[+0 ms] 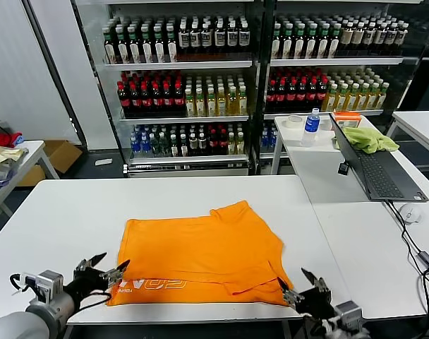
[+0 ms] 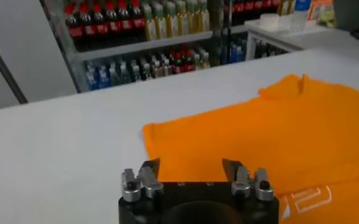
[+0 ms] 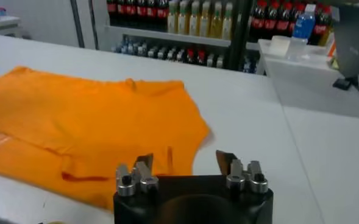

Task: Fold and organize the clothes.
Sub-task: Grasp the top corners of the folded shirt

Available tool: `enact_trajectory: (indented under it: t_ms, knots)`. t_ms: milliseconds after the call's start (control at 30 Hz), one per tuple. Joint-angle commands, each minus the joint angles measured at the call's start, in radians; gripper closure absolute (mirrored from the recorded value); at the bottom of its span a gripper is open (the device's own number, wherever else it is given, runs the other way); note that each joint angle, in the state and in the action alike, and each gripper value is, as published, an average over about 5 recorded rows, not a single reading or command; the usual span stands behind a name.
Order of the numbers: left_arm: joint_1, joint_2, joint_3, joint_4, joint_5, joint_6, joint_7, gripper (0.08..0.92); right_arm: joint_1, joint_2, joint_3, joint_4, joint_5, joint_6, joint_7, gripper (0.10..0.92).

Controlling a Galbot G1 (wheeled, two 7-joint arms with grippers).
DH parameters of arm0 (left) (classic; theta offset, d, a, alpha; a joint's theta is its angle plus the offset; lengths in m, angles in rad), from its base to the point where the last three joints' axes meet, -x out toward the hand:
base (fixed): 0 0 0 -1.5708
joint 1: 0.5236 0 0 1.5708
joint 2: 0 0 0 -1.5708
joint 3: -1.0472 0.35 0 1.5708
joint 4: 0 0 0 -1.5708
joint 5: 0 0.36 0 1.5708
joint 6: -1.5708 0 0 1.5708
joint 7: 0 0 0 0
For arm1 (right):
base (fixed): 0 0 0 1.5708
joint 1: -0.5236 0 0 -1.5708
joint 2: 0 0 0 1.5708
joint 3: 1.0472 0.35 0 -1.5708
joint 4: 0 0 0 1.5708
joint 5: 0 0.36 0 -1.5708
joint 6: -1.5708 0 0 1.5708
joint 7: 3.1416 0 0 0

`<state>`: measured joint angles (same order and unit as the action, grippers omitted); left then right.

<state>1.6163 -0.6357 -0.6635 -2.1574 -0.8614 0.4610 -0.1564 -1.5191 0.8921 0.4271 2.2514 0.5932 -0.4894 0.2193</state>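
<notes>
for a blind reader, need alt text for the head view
An orange T-shirt lies partly folded on a white table, with the left tool and right tool open at its near corners. Shelves of bottles stand behind.

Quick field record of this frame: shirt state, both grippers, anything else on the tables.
shirt: orange T-shirt flat on white table, partly folded, white lettering along near edge
left gripper: jaws open, at the shirt's near left corner
right gripper: jaws open, at the shirt's near right corner
side table: laptop, water bottle, yellow-green cloth
background: drink shelves
</notes>
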Motion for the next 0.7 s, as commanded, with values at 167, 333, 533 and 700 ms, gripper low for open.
enact_trajectory:
  t_ms: [167,333,533,700]
  knots:
    - [-0.395,-0.006,0.270,0.275,-0.014,-0.069,0.042,0.179,0.571,0.046,-0.231,-0.299,0.151,-0.030,0.057,0.203]
    - [-0.544,-0.024,0.403,0.391,-0.013,-0.080,0.042,0.177,0.709,0.114,-0.335,-0.412,0.156,-0.032,0.110,0.203]
    - [-0.704,-0.045,0.514,0.520,-0.034,-0.093,0.039,0.177,0.818,0.204,-0.397,-0.573,0.128,-0.055,0.113,0.203]
    - [-0.798,-0.086,0.583,0.607,-0.043,-0.087,0.035,0.177,0.917,0.283,-0.424,-0.737,0.106,-0.068,0.083,0.203]
